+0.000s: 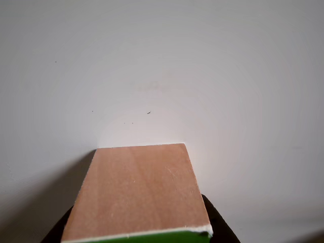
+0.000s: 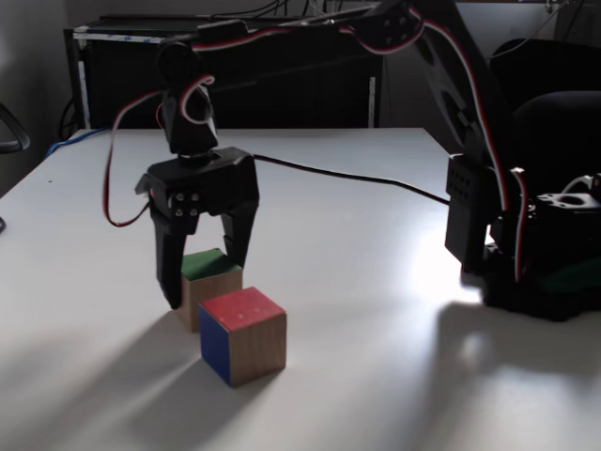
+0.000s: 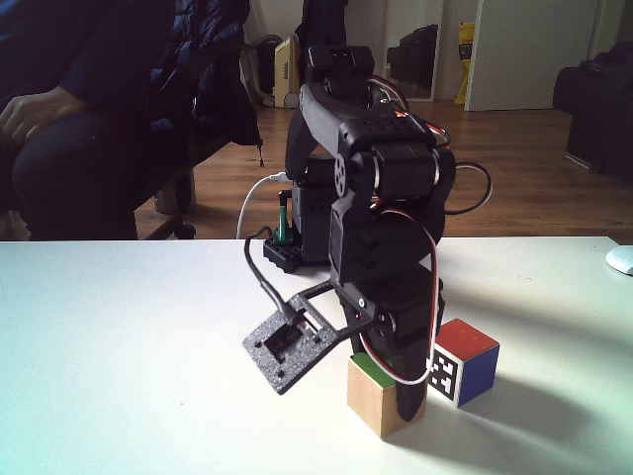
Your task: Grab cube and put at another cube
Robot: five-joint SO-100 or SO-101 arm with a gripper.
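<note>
1. The cube (image 2: 208, 282) sits on the white table (image 2: 376, 235) at lower left of centre in a fixed view, green face up, plain wooden sides showing. In the other view it takes up the bottom centre (image 1: 134, 190), with a green strip and a thin white edge at the very bottom.
2. Another cube (image 2: 242, 334), with a red top and a blue side, stands just in front of and to the right of it. Whether the two touch cannot be told. In another fixed view it lies at lower right (image 3: 463, 360), showing a black-and-white marker face.
3. The gripper (image 2: 202, 272) points straight down with its jaws straddling the green-topped block, one finger on each side. The fingers look close to the wooden sides, but whether they have closed firmly on it cannot be told from these pictures.
4. Judged by its look, the block is solid wood: light, rigid and not fragile. It should take a firm squeeze without harm.
5. The smooth, flat wooden sides could slip under a weak grip. The best hold is probably on two opposite side faces, near mid-height, with the fingers flat against the wood.
</note>
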